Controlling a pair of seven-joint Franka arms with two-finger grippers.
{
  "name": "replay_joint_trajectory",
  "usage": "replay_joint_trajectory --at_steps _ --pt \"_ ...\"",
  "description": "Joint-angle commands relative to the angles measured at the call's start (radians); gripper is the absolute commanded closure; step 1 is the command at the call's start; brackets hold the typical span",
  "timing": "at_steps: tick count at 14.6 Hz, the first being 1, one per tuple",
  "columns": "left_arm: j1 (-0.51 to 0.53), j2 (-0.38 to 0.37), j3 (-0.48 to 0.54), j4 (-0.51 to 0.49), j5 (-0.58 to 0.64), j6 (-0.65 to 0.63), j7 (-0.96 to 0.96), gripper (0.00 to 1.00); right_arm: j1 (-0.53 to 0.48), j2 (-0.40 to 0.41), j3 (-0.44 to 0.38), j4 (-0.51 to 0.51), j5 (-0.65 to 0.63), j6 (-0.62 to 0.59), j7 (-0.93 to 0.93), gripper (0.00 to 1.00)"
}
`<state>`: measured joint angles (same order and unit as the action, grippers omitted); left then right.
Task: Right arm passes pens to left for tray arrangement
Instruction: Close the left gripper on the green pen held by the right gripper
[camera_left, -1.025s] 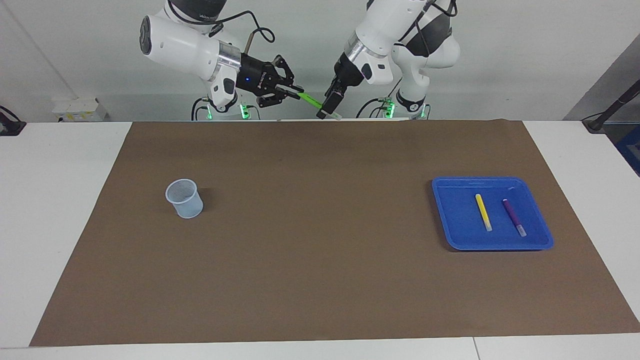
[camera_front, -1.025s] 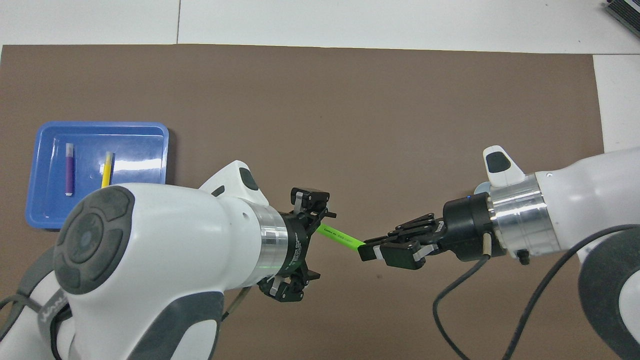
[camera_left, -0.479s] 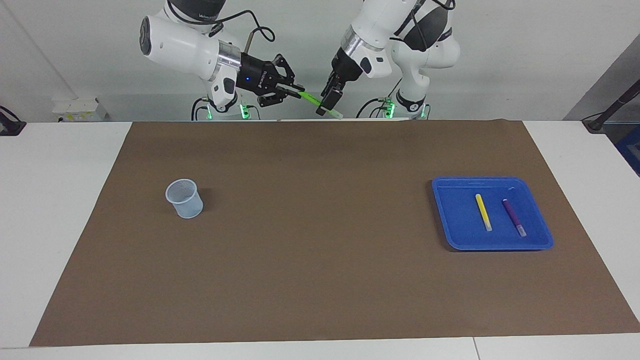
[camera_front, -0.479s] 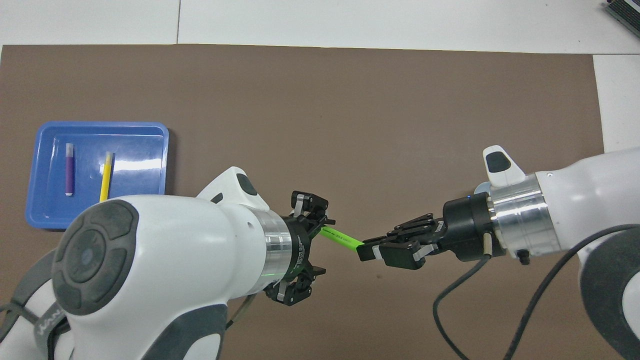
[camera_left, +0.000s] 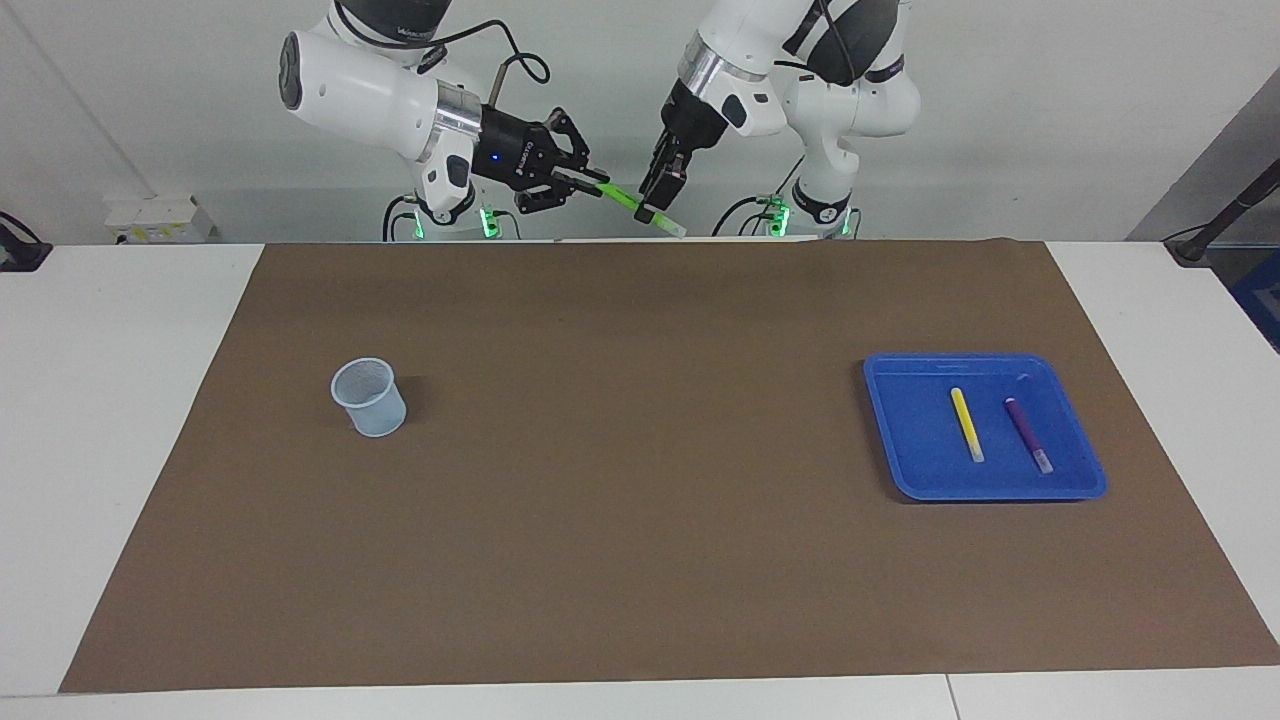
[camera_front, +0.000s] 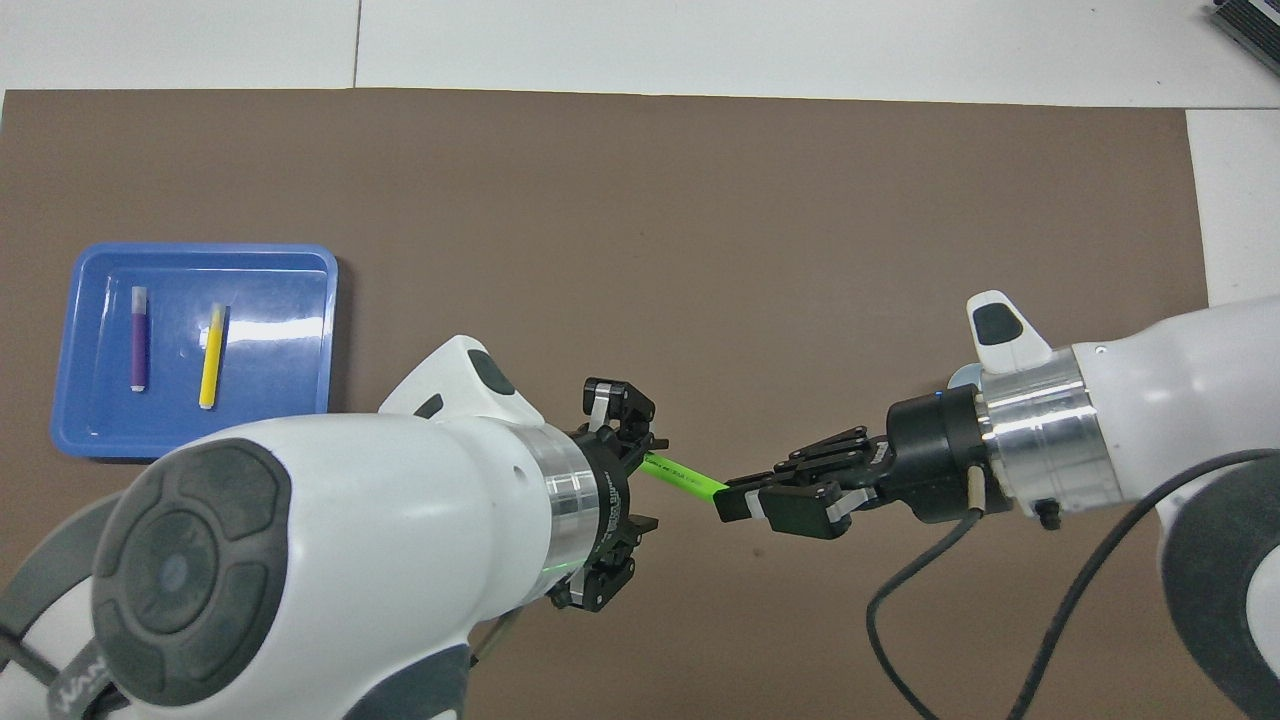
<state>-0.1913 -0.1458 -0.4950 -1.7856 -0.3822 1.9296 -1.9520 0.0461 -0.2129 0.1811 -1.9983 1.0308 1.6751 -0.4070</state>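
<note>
Since a second ago the left gripper (camera_left: 655, 205) has partly closed around the green pen (camera_left: 622, 199) — high over the surface, mid-handover. Right gripper (camera_left: 590, 183) clamps it; left grip unclear. Next: left grips, right releases, toward tray (camera_left: 890, 440).

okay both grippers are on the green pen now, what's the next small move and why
Probably the left gripper should finish closing on the green pen before anything lets go. The right gripper is shut on its other end, and whether the left one grips firmly cannot be told.
</note>
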Motion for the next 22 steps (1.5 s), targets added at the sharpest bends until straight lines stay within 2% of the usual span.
replay_joint_trajectory --at_steps 1,3,5,7,8,9,14,16,17,18,19,22 --pt "-0.026 0.012 -0.005 0.006 0.051 0.028 -0.048 0.45 -0.009 -0.028 0.004 -0.031 0.029 0.021 -0.003 1.0" --pt "-0.028 0.011 -0.007 -0.001 0.065 0.043 -0.07 0.46 -0.009 -0.028 0.004 -0.031 0.029 0.021 -0.003 1.0" --pt "-0.027 0.012 -0.005 0.0 0.065 0.052 -0.102 0.59 -0.009 -0.028 0.004 -0.031 0.029 0.023 -0.003 1.0" --pt "-0.025 0.014 -0.005 0.002 0.065 0.054 -0.119 0.8 -0.009 -0.028 0.004 -0.031 0.031 0.023 -0.003 1.0" --pt "-0.025 0.014 -0.007 0.002 0.065 0.051 -0.117 0.97 -0.009 -0.028 0.006 -0.031 0.031 0.023 -0.004 1.0" --pt "-0.027 0.012 -0.007 0.002 0.066 0.049 -0.116 1.0 -0.009 -0.028 0.006 -0.031 0.031 0.023 -0.004 1.0" --pt "-0.027 0.012 -0.005 0.0 0.066 0.037 -0.117 1.0 -0.008 -0.028 0.006 -0.03 0.032 0.025 0.002 1.0" --pt "-0.025 0.012 -0.005 0.0 0.066 0.039 -0.116 1.0 -0.002 -0.025 0.011 -0.02 0.02 0.029 0.066 1.0" --pt "-0.027 0.012 -0.005 -0.001 0.066 0.039 -0.114 1.0 0.012 -0.023 0.011 -0.019 0.011 0.04 0.1 0.71" --pt "-0.025 0.012 -0.005 0.0 0.066 0.039 -0.111 1.0 0.026 -0.023 0.011 -0.017 -0.012 0.057 0.103 0.38" --pt "-0.019 0.012 -0.005 -0.001 0.066 0.032 -0.102 1.0 0.034 -0.02 0.011 -0.016 -0.047 0.076 0.109 0.0" --pt "0.051 0.003 0.003 -0.024 0.066 -0.001 0.028 1.0 0.034 -0.016 0.009 -0.008 -0.084 0.081 0.116 0.0"
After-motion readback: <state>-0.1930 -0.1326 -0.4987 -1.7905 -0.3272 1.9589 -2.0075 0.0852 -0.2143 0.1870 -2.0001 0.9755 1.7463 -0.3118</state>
